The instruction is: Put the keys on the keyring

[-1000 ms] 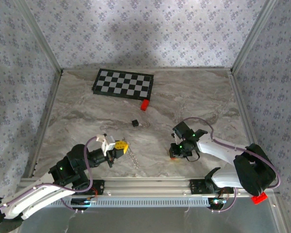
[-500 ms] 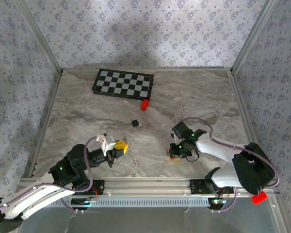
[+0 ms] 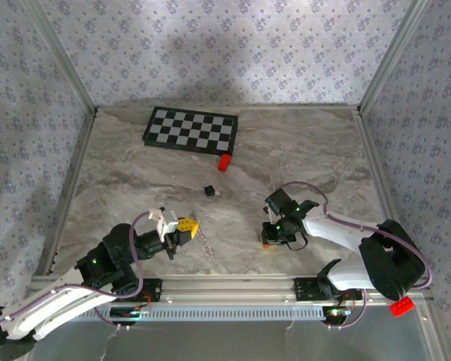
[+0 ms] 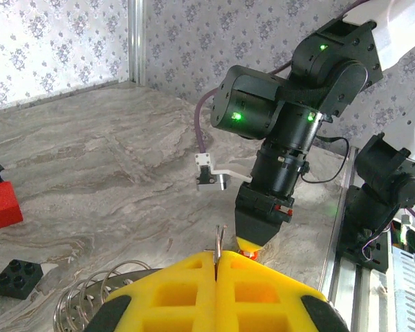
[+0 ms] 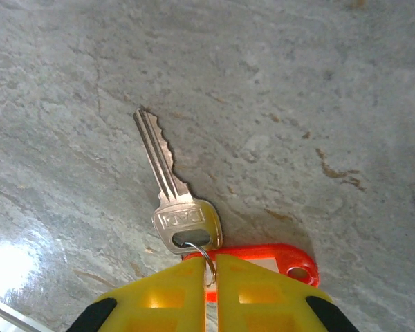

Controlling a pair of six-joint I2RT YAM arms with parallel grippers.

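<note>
my left gripper [image 4: 216,257]: jaws pressed together, a thin metal sliver [image 4: 219,241] nipped at the tips. keyring [image 4: 76,301] hanging in coils off the table [image 4: 111,159] just beside them. my right gripper [image 5: 211,266]: jaws pinching the small ring of the keys [image 5: 187,225], red tag [image 5: 277,266] under my fingertips.

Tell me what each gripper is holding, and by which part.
Left gripper: the keyring, pinched by a wire end between shut jaws. Right gripper: the keys, by their small ring.
</note>
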